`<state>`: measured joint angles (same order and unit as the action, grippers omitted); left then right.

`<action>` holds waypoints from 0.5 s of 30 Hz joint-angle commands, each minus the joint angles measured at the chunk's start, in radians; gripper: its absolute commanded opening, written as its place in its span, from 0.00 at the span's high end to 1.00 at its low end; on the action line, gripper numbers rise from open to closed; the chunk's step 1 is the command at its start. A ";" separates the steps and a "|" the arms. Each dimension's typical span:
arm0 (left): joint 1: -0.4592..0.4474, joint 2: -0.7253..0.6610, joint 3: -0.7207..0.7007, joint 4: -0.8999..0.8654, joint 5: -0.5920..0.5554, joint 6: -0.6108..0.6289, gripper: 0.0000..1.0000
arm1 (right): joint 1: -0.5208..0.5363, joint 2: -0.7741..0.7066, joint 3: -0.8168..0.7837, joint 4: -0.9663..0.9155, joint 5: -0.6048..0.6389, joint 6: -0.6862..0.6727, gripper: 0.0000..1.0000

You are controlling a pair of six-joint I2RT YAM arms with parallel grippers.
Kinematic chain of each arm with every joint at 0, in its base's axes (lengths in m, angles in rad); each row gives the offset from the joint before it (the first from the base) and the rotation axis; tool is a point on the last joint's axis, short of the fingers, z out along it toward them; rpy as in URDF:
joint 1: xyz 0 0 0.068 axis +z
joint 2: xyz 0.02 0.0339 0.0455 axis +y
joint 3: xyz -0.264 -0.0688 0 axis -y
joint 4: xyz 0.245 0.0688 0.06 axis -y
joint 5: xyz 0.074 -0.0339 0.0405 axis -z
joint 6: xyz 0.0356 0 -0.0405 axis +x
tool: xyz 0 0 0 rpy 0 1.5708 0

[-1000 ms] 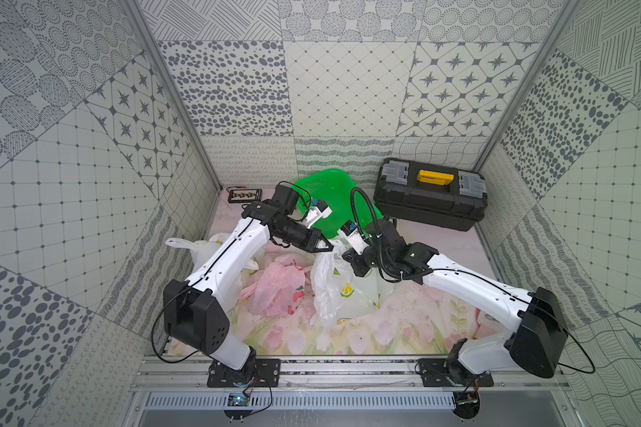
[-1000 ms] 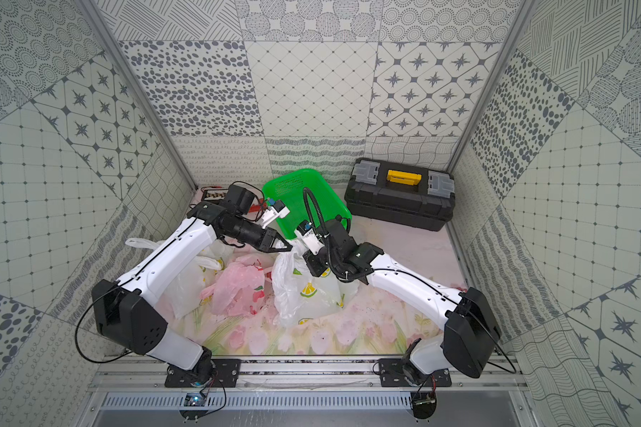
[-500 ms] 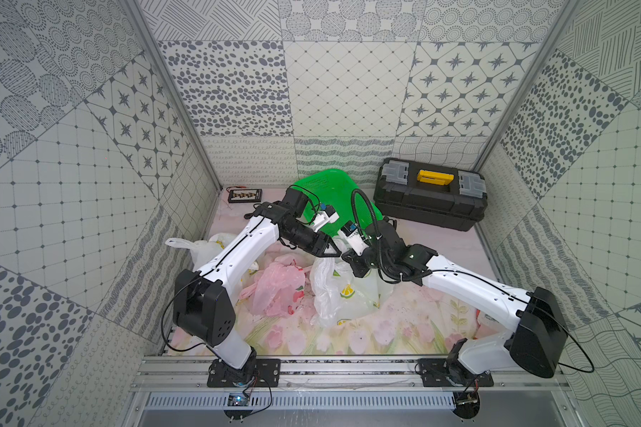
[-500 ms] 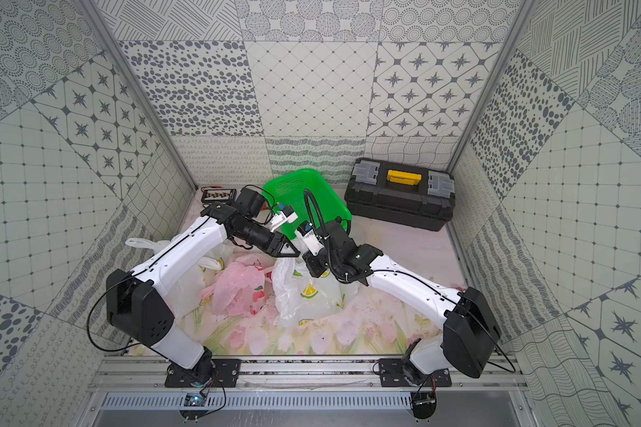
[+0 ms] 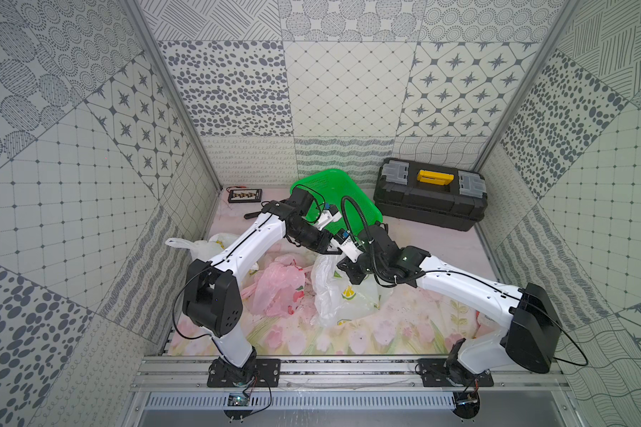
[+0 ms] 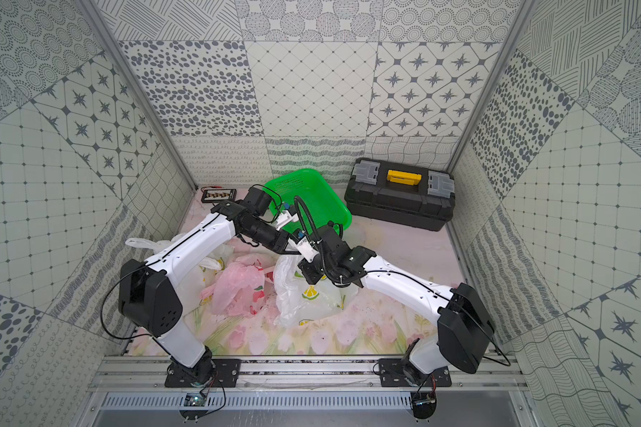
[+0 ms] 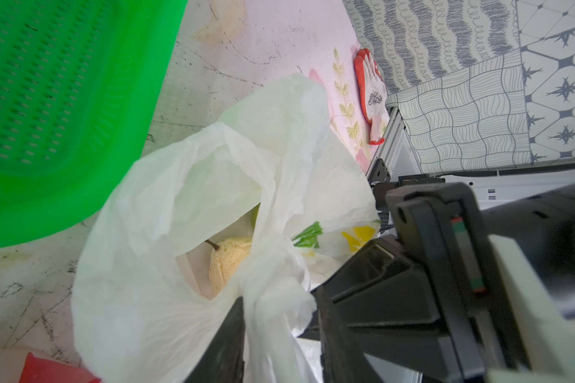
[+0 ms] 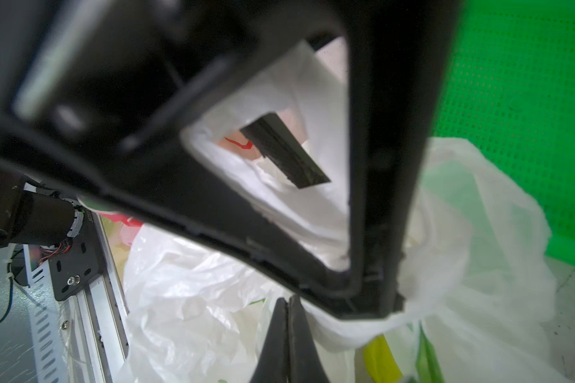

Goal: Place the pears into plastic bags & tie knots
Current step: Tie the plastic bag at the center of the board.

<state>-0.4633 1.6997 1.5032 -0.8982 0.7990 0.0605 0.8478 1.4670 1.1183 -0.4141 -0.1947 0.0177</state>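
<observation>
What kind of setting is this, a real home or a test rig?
Most likely a purpose-built robot recording booth, not a lived-in room: patterned panels wall in a small tabletop, two arms are bolted to an aluminium rail, and unrelated props, a toolbox and green basket, sit together.

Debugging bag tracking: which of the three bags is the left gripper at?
The middle white lemon-print bag, beside the pink bag; its film runs between the fingers of the left gripper. The other white bag lies beneath that arm.
</observation>
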 commanded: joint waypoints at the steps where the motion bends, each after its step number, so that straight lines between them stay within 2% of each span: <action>1: -0.008 -0.002 -0.005 0.038 -0.005 -0.010 0.75 | 0.005 0.007 0.037 0.010 0.020 -0.021 1.00; 2: -0.008 -0.007 -0.010 0.042 -0.016 -0.010 0.82 | 0.004 0.005 0.038 0.004 0.019 -0.022 1.00; 6: -0.008 -0.038 -0.026 0.073 -0.047 -0.020 1.00 | -0.016 -0.030 0.043 -0.029 -0.011 -0.027 0.82; 9: -0.012 -0.080 -0.064 0.129 -0.075 -0.028 1.00 | -0.061 -0.085 0.051 -0.049 -0.118 -0.002 0.68; 12: -0.021 -0.114 -0.100 0.167 -0.102 -0.016 1.00 | -0.146 -0.149 0.041 -0.022 -0.265 0.070 0.61; 15: -0.028 -0.130 -0.122 0.182 -0.112 -0.009 1.00 | -0.226 -0.194 0.038 0.000 -0.360 0.123 0.58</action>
<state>-0.4820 1.6035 1.4101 -0.7956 0.7338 0.0448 0.6720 1.3285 1.1236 -0.4633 -0.4129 0.0742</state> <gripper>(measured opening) 0.048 0.416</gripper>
